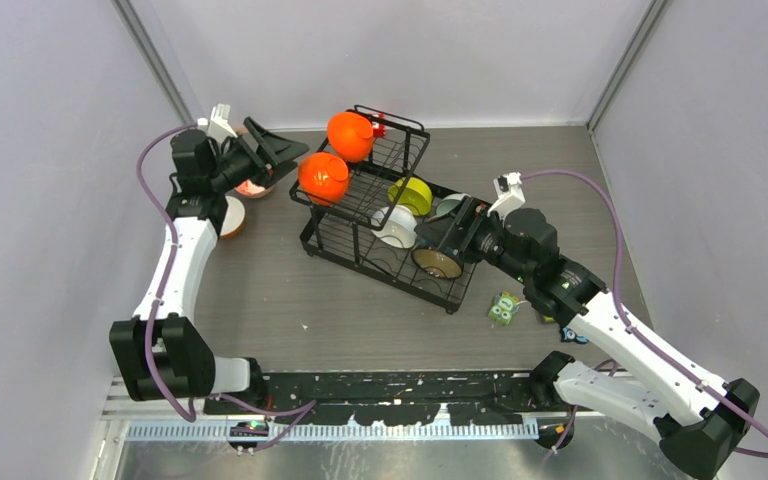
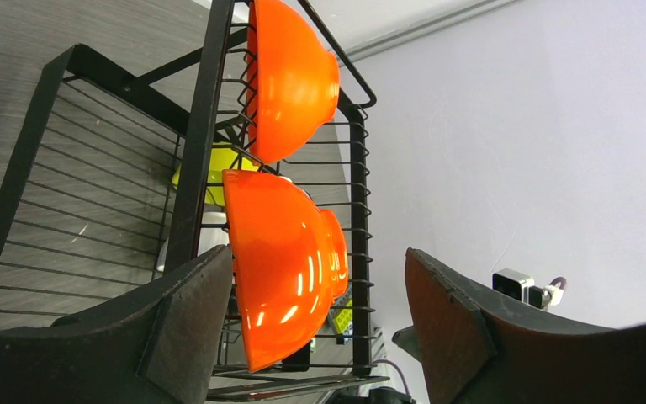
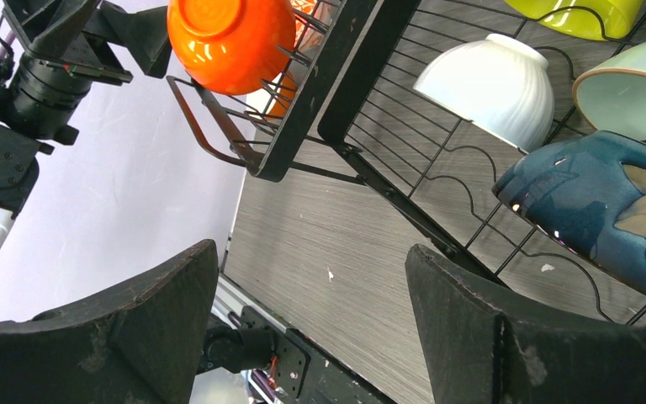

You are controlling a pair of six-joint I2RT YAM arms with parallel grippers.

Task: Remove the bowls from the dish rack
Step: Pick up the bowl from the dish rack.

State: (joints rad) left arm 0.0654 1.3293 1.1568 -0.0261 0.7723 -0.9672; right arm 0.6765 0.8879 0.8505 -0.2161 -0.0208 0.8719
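Here the dish rack [image 1: 368, 190] stands at the middle of the table [image 1: 280, 300], set at an angle. Two orange bowls are propped on edge in its upper tier, the near orange bowl [image 1: 322, 178] in front of the far orange bowl [image 1: 350, 135]; upright on their rims, both offer a side to a sideways grasp. On the lower level lie a yellow bowl [image 1: 412, 195], a white bowl [image 1: 396, 226], a mint bowl [image 1: 450, 205] and a dark bowl [image 1: 438, 262]. The left gripper [image 1: 285, 150] is level with the near orange bowl, jaws spread wide and pinching nothing; whether one finger touches the rim cannot be told. The right gripper [image 1: 447, 232] sits at the rack's right end with its jaws spread and empty. In its wrist view the dark bowl lies outside the right finger [image 3: 471, 320], not between the two. A reddish bowl [image 1: 252, 187] and a half-hidden bowl [image 1: 232, 216] rest on the table under the left arm, probably already unloaded; the arm covers most of each. An owl card [image 1: 503, 308] lies near the right arm.
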